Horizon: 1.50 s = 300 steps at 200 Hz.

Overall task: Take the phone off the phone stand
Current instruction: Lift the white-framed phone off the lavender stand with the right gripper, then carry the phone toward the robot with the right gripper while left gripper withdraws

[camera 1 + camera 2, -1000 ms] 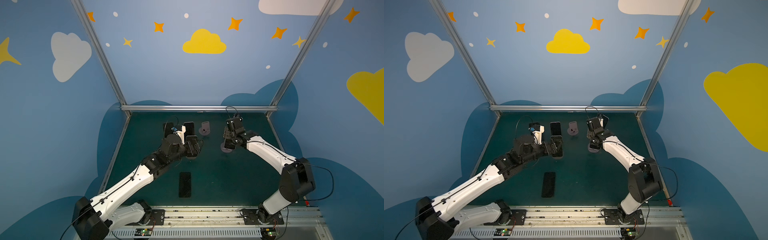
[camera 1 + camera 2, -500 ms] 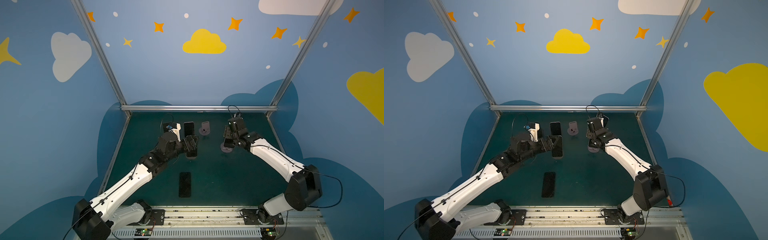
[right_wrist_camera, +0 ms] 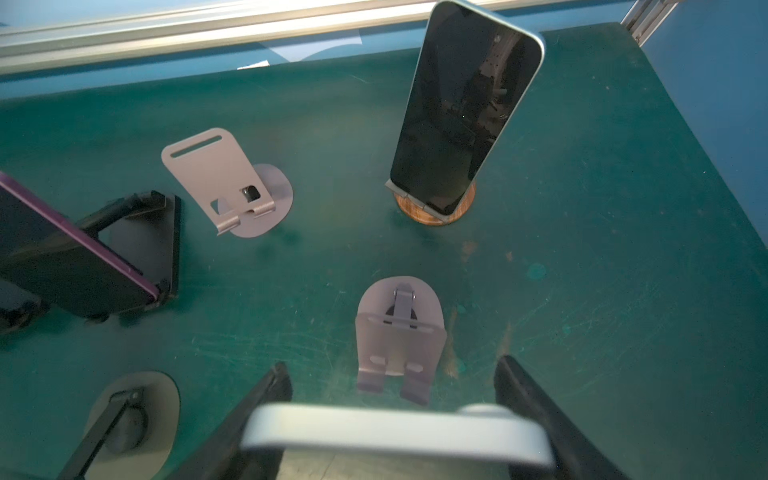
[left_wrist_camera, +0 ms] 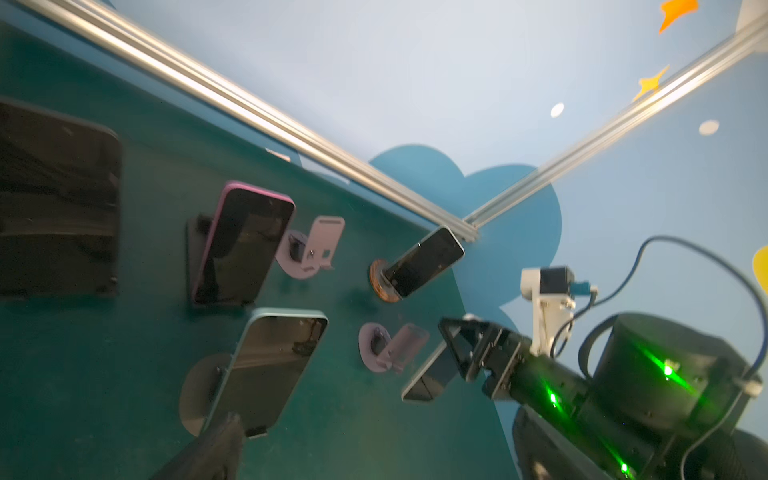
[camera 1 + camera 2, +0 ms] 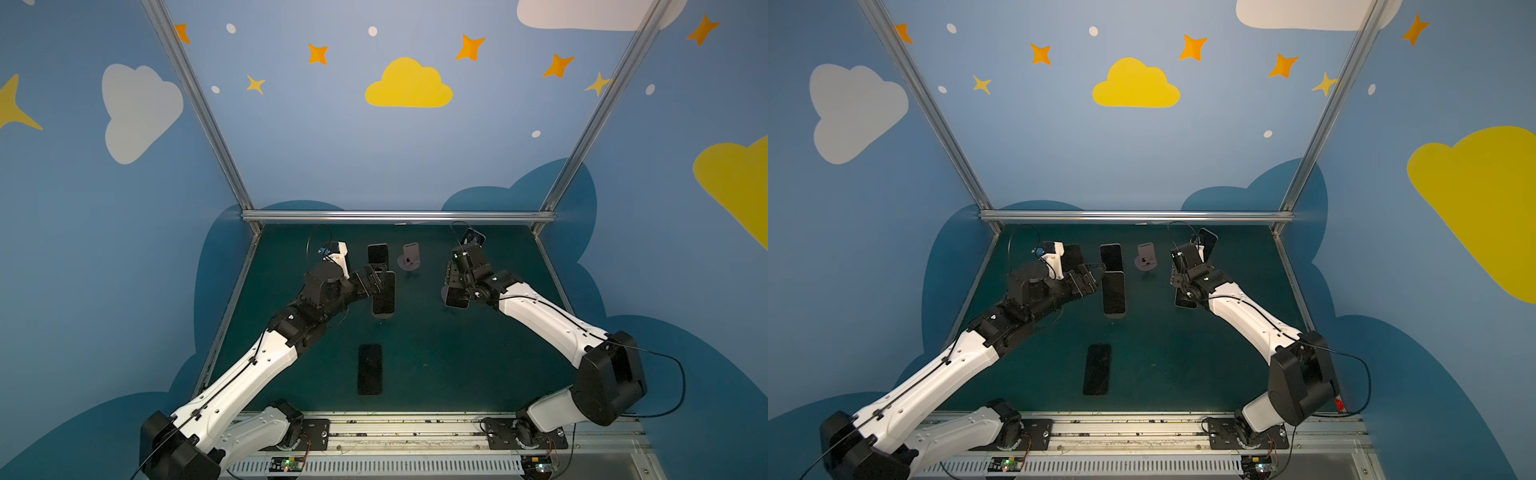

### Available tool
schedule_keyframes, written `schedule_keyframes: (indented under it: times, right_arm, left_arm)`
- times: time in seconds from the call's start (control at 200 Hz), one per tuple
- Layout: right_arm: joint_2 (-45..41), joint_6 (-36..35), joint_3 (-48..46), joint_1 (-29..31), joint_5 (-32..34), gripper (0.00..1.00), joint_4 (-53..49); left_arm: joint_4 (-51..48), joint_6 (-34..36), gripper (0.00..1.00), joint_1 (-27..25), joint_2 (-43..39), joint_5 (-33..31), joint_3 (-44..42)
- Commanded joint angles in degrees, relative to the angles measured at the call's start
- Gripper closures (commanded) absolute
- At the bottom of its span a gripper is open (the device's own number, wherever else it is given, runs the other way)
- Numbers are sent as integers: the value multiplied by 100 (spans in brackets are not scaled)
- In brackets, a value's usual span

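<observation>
Green scuffed mat [image 5: 436, 353] under blue cloud-painted walls [image 5: 374, 158] (left claw [image 5: 376, 279] spread, right claw [image 3: 390, 374] clamped on a phone [image 3: 395, 432]).

Table [image 3: 582, 291]: dark green top, scuffed.
Directly on it:
- black phone [image 5: 370, 369], flat, near front edge
- rear lilac stand [image 3: 226, 183], back middle
- nearer lilac stand [image 3: 399, 332], right of centre
- wooden-base stand [image 3: 432, 219], back right
- black stand [image 3: 145, 241], back, left of middle
- grey round-base stand [image 3: 162, 399], mid-table

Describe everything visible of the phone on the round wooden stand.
The phone has a dark glossy screen and a pale, silver-looking frame with rounded corners. It stands upright, leaning back, its bottom edge in the lip of the round wooden stand, near the far right corner of the green table. Nothing else touches it.
</observation>
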Motion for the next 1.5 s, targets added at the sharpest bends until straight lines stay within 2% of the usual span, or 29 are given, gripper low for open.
schedule_keyframes:
  times: [0.0,0.27,0.441,0.621,0.731,0.811,0.906,0.981,1.167,1.302,1.497]
  right_arm:
    - [-373,36,32,62,-177,41,20]
    - [-567,-26,-214,209,-540,42,-35]
    - [-850,222,-406,389,-663,42,-375]
    - [-1201,443,-701,669,-614,42,-531]
    - [-1340,657,-839,853,-639,42,-617]
    - [-1372,771,-901,1022,-614,43,-646]
    - [-1342,937,-932,1253,-643,43,-657]
    - [-1286,1072,-928,1456,-639,43,-716]
    - [-1121,1462,-954,1942,-631,43,-795]
    - [-866,1843,-925,2220,-649,44,-920]
    - [-268,2591,-491,2361,-932,44,-1640]
  left_arm:
    - [-90,106,0,115,-171,-326,69]
    - [-122,120,0,184,-209,-519,56]
    - [-176,77,0,251,-179,-620,55]
    - [-269,19,0,292,-242,-1064,10]
    - [-393,28,0,308,-333,-1624,-19]
    - [-549,-22,0,386,-447,-2440,-60]
    - [-539,-357,0,643,-660,-3203,-274]
    - [-407,-710,0,905,-860,-3443,-519]
    - [-221,-1531,0,1362,-1062,-3305,-887]
    - [-290,-1729,0,1461,-952,-3050,-847]
    - [-402,-1928,0,1483,-912,-2845,-793]
